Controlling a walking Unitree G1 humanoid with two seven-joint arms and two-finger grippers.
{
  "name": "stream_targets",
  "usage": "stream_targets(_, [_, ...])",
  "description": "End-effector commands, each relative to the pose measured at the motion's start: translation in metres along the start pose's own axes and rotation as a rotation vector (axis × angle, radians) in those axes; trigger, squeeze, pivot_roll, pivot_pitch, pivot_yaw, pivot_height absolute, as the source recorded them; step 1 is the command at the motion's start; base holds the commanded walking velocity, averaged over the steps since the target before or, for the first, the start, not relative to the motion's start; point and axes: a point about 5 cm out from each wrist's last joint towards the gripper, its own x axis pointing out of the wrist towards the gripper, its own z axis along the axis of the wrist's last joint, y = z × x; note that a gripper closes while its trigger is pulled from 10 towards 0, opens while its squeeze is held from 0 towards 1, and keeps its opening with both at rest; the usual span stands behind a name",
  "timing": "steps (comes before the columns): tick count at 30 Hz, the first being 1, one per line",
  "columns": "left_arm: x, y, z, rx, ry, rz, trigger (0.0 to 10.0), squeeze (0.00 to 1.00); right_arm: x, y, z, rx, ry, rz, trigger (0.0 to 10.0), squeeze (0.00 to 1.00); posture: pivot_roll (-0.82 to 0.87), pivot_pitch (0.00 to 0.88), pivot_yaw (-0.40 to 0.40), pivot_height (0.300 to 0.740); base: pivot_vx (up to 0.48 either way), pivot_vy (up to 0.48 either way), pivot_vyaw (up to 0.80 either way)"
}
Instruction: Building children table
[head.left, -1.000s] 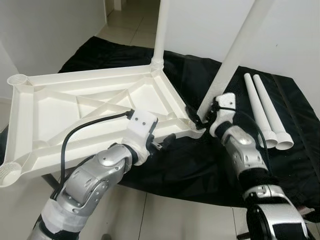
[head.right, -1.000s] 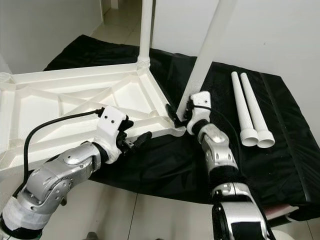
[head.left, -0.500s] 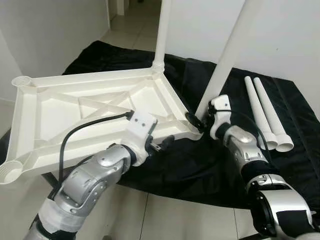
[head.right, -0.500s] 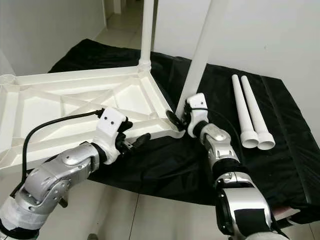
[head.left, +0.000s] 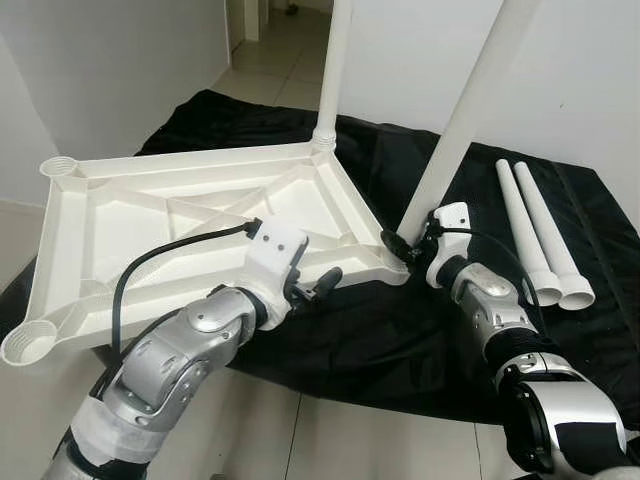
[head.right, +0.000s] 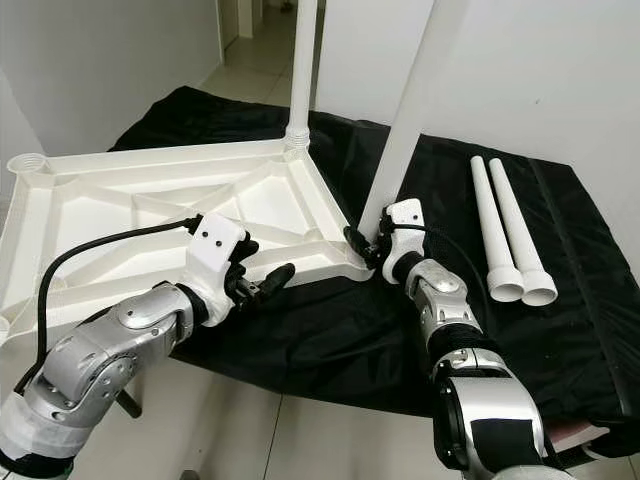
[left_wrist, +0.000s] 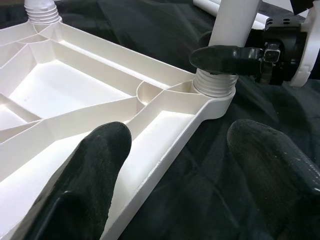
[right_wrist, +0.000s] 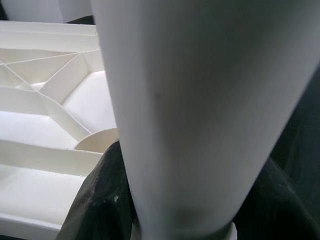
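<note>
Upturned white ribbed plastic tabletop (head.left: 180, 215) on black cloth-draped worktop (head.left: 370, 330), overhanging its near edge; far side of cloth visible behind it. Two upright white plastic tube legs, near (head.left: 470, 115) and far (head.left: 333, 70), seated in corner sockets, tops cut off. Right gripper (head.left: 400, 245) clenched on near leg's base. Left gripper (left_wrist: 175, 160) released, straddling tabletop rim. Two loose white tube legs (head.left: 540, 235) on cloth, right. White walls, pale tiled floor (head.left: 280, 60)

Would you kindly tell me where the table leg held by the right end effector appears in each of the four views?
Left eye view: table leg, slanting up from the tabletop's near corner, right of centre.
Right eye view: table leg, centre.
Left wrist view: its base, at the top.
Right wrist view: close up.
Shared landmark: the ribbed socket under it.
</note>
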Motion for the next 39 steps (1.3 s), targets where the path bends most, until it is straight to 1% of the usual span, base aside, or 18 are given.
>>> stream_targets(1, [-0.001,-0.006,0.002,0.004,-0.006,-0.121,10.0,0.00,-0.003,0.004,-0.019,0.076,0.068,-0.027,10.0,0.00,0.10,0.010,-0.077,0.740,0.000,0.000,0.00])
stream_targets(8, [-0.001,-0.005,0.002,0.002,-0.004,-0.121,10.0,0.00,0.006,0.010,-0.016,0.142,0.050,-0.124,10.0,0.00,0.10,0.024,-0.079,0.740,0.000,0.000,0.00])
stream_targets(14, [-0.002,-0.004,0.002,-0.002,-0.003,-0.116,10.0,0.00,0.013,0.018,-0.013,0.162,0.038,-0.220,10.0,0.00,0.10,0.029,-0.085,0.740,0.000,0.000,0.00])
stream_targets(16, [-0.002,-0.004,0.002,-0.005,-0.004,-0.111,10.0,0.00,0.016,0.024,-0.012,0.204,0.031,-0.332,10.0,0.00,0.10,0.036,-0.093,0.740,0.000,0.000,0.00])
stream_targets(17, [-0.002,-0.004,0.002,-0.005,-0.004,-0.111,10.0,0.00,0.016,0.024,-0.012,0.204,0.031,-0.332,10.0,0.00,0.10,0.036,-0.093,0.740,0.000,0.000,0.00])
stream_targets(18, [-0.002,-0.004,0.002,-0.006,-0.006,-0.108,10.0,0.00,0.016,0.026,-0.013,0.211,0.030,-0.391,10.0,0.00,0.10,0.039,-0.102,0.740,0.000,0.000,0.00])
stream_targets(19, [-0.002,-0.004,0.001,-0.009,-0.008,-0.102,10.0,0.00,0.015,0.033,-0.015,0.212,0.026,-0.464,10.0,0.00,0.10,0.039,-0.104,0.740,0.000,0.000,0.00])
stream_targets(20, [-0.002,-0.004,0.001,-0.009,-0.008,-0.102,10.0,0.00,0.015,0.033,-0.015,0.212,0.026,-0.464,10.0,0.00,0.10,0.039,-0.104,0.740,0.000,0.000,0.00])
stream_targets(22, [-0.003,-0.003,0.001,-0.013,-0.011,-0.093,10.0,0.00,0.014,0.045,-0.018,0.249,0.024,-0.574,10.0,0.00,0.10,0.041,-0.107,0.740,0.000,0.000,0.00])
stream_targets(27, [-0.003,-0.003,0.001,-0.014,-0.012,-0.089,10.0,0.00,0.013,0.051,-0.018,0.271,0.026,-0.660,10.0,0.00,0.11,0.044,-0.113,0.740,0.000,0.000,0.00])
stream_targets(28, [-0.003,-0.003,0.001,-0.016,-0.016,-0.083,10.0,0.00,0.011,0.054,-0.016,0.289,0.007,-0.731,10.0,0.00,0.10,0.050,-0.114,0.740,0.000,0.000,0.00])
stream_targets(29, [-0.002,-0.002,0.001,-0.019,-0.019,-0.077,10.0,0.00,0.011,0.058,-0.013,0.289,-0.012,-0.755,10.0,0.00,0.10,0.050,-0.114,0.740,0.000,0.000,0.00])
stream_targets(31, [-0.002,-0.002,0.001,-0.019,-0.019,-0.077,10.0,0.00,0.011,0.058,-0.013,0.289,-0.012,-0.755,10.0,0.00,0.10,0.050,-0.114,0.740,0.000,0.000,0.00])
stream_targets(32, [-0.002,-0.002,0.002,-0.022,-0.021,-0.074,10.0,0.00,0.012,0.061,-0.009,0.287,-0.040,-0.747,10.0,0.00,0.09,0.054,-0.111,0.740,0.000,0.000,0.00])
stream_targets(35, [-0.002,-0.003,0.001,-0.024,-0.021,-0.074,10.0,0.00,0.009,0.058,-0.001,0.292,-0.120,-0.692,10.0,0.00,0.09,0.058,-0.108,0.740,0.000,0.000,0.00])
stream_targets(36, [-0.001,-0.003,0.001,-0.024,-0.021,-0.074,10.0,0.00,0.007,0.056,0.003,0.301,-0.156,-0.673,10.0,1.00,0.09,0.059,-0.106,0.740,0.000,0.000,0.00])
stream_targets(38, [-0.001,-0.003,0.001,-0.024,-0.021,-0.074,10.0,0.00,0.007,0.056,0.003,0.301,-0.156,-0.673,10.0,1.00,0.09,0.059,-0.106,0.740,0.000,0.000,0.00])
stream_targets(39, [-0.002,-0.003,0.002,-0.025,-0.022,-0.073,10.0,0.00,0.004,0.054,0.006,0.295,-0.186,-0.671,10.0,1.00,0.09,0.064,-0.102,0.740,0.000,0.000,0.00])
